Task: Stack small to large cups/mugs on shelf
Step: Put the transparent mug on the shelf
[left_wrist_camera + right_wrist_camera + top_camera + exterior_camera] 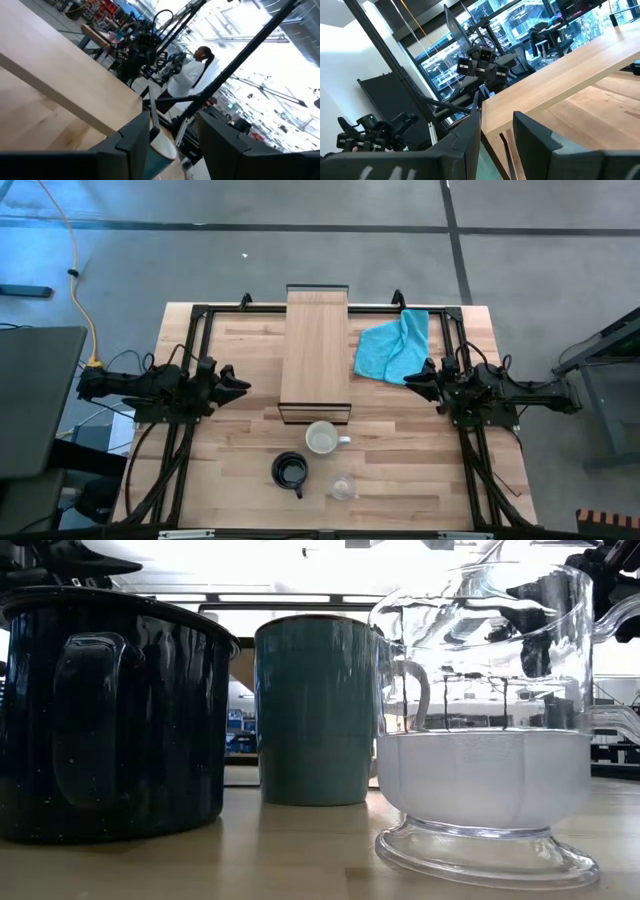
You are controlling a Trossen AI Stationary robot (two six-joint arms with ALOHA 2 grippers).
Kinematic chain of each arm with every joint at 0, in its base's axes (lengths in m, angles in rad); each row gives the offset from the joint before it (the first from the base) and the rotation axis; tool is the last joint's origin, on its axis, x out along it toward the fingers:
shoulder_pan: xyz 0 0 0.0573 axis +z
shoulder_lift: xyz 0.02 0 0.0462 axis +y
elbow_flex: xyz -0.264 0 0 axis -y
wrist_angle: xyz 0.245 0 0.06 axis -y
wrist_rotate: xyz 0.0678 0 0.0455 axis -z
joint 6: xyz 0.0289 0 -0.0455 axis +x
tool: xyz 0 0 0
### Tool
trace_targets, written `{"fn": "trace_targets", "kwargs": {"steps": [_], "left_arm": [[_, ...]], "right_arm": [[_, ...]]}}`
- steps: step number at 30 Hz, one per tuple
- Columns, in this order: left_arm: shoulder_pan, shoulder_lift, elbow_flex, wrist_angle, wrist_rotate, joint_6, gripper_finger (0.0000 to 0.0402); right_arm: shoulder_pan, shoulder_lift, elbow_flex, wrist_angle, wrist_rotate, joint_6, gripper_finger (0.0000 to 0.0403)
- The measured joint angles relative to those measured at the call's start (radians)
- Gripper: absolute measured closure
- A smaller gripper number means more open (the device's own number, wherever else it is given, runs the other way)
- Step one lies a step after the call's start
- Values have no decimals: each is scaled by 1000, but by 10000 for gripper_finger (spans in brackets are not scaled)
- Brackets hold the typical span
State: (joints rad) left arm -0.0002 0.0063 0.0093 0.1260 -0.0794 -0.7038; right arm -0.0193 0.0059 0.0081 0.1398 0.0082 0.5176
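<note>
The light-wood shelf (315, 355) stands at the middle of the table, running from far to near. By its near end stand three vessels upright on their bases: the teal mug (322, 438), the black mug (290, 471) and the clear glass cup (343, 486). In the low view the black mug (110, 710) is at the left, the teal mug (315, 710) behind and the glass cup (480, 720) at the right. My left gripper (243, 383) is open above the table's left side. My right gripper (410, 376) is open at the right. Both point at the shelf and hold nothing.
A turquoise cloth (392, 348) lies crumpled on the table to the right of the shelf, just beyond my right gripper. A dark frame (200, 315) runs round the tabletop's edges. A person in white (187, 75) shows in the room behind, in the left wrist view.
</note>
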Motion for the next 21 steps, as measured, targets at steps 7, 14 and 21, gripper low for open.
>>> {"fn": "trace_targets", "kwargs": {"steps": [7, 14, 21], "left_arm": [[0, 0, 0, -3, -46, 0, 250], [0, 0, 0, -58, -108, 24, 250], [0, 0, 0, -62, -89, -12, 250]], "right_arm": [[0, 0, 0, 0, 0, -2, 295], [0, 0, 0, -39, 0, 1, 295], [0, 1, 0, -23, 0, 71, 295]]}}
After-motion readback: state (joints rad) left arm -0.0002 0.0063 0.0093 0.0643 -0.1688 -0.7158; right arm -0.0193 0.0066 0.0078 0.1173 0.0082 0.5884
